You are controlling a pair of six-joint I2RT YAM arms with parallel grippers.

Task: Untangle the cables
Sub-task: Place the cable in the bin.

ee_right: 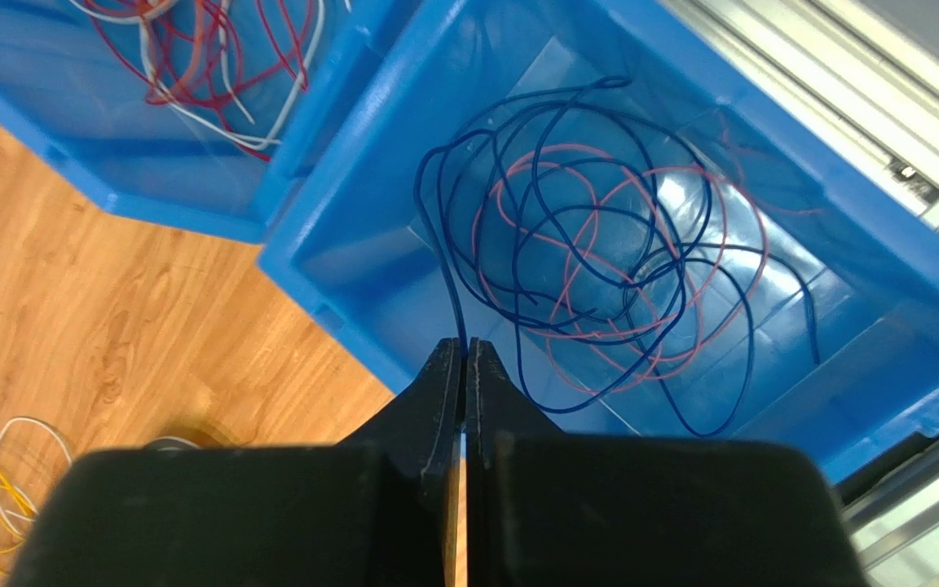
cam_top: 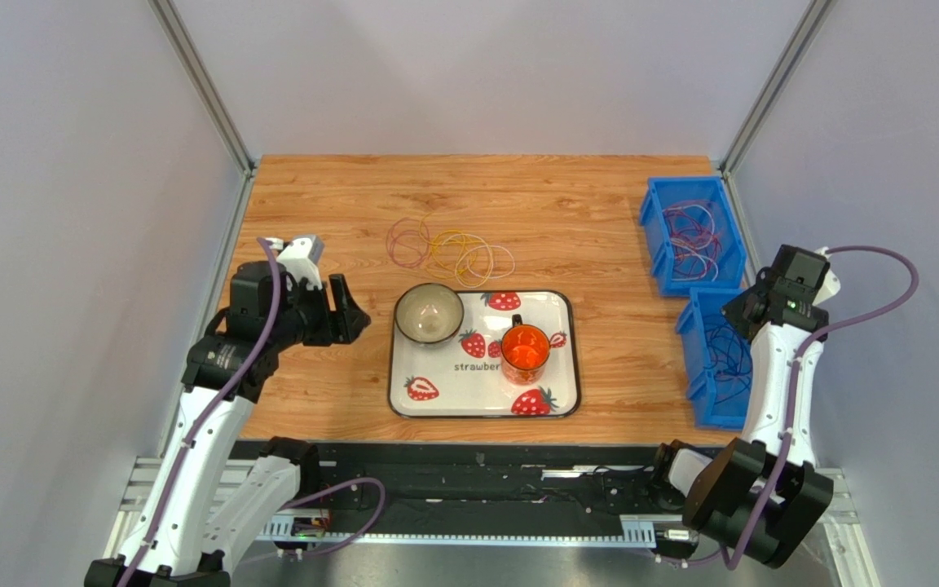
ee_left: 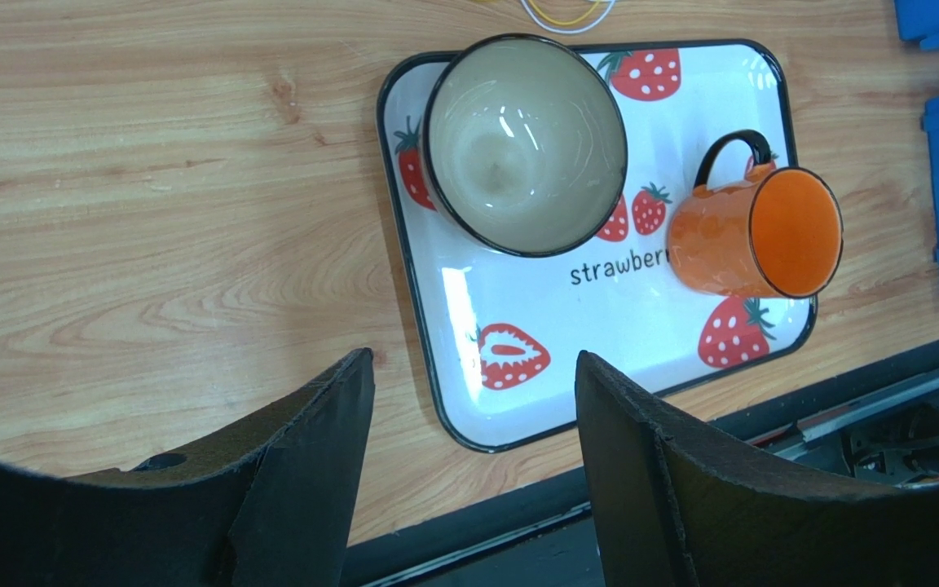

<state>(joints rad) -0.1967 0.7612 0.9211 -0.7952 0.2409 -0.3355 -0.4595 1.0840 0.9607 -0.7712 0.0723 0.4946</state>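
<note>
currently, left pincer [ee_left: 472, 362] wide open beside tray [ee_left: 560, 325], right pincer [ee_right: 463, 346] clamped on dark blue cable [ee_right: 449, 279] above blue bin [ee_right: 352, 263]

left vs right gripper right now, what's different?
The left gripper stands open and empty; the right gripper is shut, pinching a dark blue cable. The left gripper hangs beside the strawberry tray; the right gripper hangs over the near blue bin. Both have black fingers.
</note>
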